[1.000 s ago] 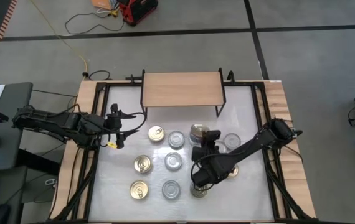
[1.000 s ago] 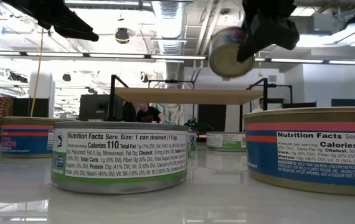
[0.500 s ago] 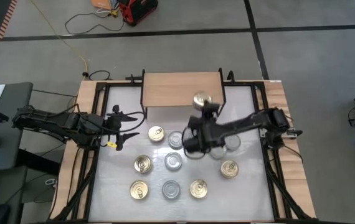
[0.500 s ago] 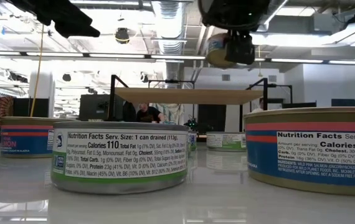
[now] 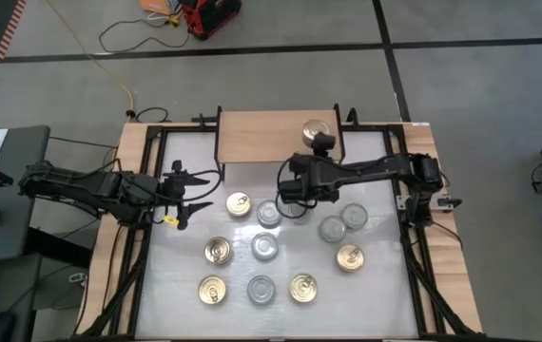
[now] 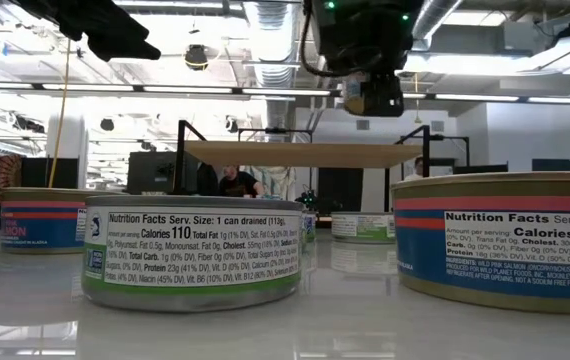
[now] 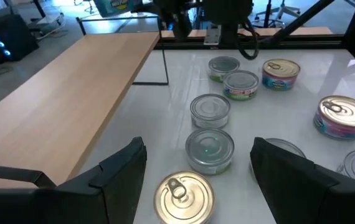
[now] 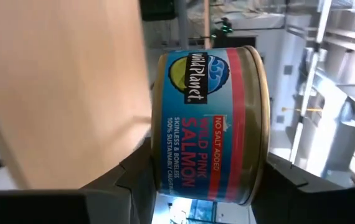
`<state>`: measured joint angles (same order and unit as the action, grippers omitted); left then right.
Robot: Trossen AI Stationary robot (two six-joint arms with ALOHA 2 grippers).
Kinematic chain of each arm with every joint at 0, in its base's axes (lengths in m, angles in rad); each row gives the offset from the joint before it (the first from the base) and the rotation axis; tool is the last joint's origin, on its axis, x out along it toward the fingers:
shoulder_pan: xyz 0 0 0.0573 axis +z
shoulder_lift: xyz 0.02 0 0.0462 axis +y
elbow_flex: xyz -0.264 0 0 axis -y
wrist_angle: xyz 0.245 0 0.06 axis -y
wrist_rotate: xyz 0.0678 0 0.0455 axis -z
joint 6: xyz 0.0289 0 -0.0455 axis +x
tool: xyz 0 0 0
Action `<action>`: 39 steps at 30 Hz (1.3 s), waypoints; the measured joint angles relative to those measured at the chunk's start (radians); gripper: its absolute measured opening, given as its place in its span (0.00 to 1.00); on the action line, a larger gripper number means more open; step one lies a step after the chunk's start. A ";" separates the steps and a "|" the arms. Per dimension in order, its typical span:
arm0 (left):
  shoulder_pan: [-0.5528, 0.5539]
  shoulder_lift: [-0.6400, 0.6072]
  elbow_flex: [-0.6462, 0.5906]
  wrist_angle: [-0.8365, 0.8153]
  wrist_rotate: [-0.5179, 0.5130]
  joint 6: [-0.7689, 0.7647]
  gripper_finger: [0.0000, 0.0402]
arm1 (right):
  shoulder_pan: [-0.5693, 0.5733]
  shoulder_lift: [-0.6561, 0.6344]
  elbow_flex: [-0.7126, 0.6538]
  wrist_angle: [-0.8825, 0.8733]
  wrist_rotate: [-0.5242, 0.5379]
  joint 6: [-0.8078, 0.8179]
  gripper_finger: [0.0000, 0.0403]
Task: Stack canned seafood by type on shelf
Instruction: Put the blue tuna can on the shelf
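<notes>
Carrying a gold-topped salmon can [image 5: 316, 130] to the shelf [image 5: 261, 136]: a second ago the right gripper [image 5: 318, 139] had it over the tins near the table's front right, half a second ago at the shelf's front edge, now above the board's right end

- right jaws clamped on the can's sides; the right wrist view shows the blue label between the fingers and the wood board right behind it
- low view: can [image 6: 371, 92] hangs clear above the board [image 6: 305, 152], not touching, so not placed yet
- shelf top looks bare otherwise, so I'd judge this the first can up; where it lands likely sets that type's stack spot
- left gripper [image 5: 183, 195] hasn't moved over the same second, parked at the table's left edge, jaws apart, holding nothing
- eleven cans on the table, mix of gold and silver tops, e.g. gold [image 5: 239, 204] and silver [image 5: 264, 246]; the cluster has not shifted apart from the one lifted out

Next needs a straight lower and release; near the right end there's a risk of overhanging the edge
</notes>
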<state>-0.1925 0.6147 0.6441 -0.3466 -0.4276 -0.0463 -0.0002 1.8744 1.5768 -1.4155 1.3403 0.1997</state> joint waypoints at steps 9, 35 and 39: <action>0.000 0.000 0.000 -0.006 0.001 0.007 0.69 | 0.053 -0.041 0.000 0.399 -0.141 -0.412 0.54; 0.000 -0.001 0.000 -0.014 0.148 0.048 0.69 | 0.054 -0.078 -0.188 1.152 -0.171 -0.985 0.54; 0.000 -0.001 0.000 -0.014 0.218 0.038 0.69 | 0.049 -0.078 -0.220 1.334 -0.268 -1.132 0.55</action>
<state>-0.1921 0.6140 0.6441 -0.3603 -0.2098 -0.0088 0.0491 1.7966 1.3572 -0.0813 1.0724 -0.9326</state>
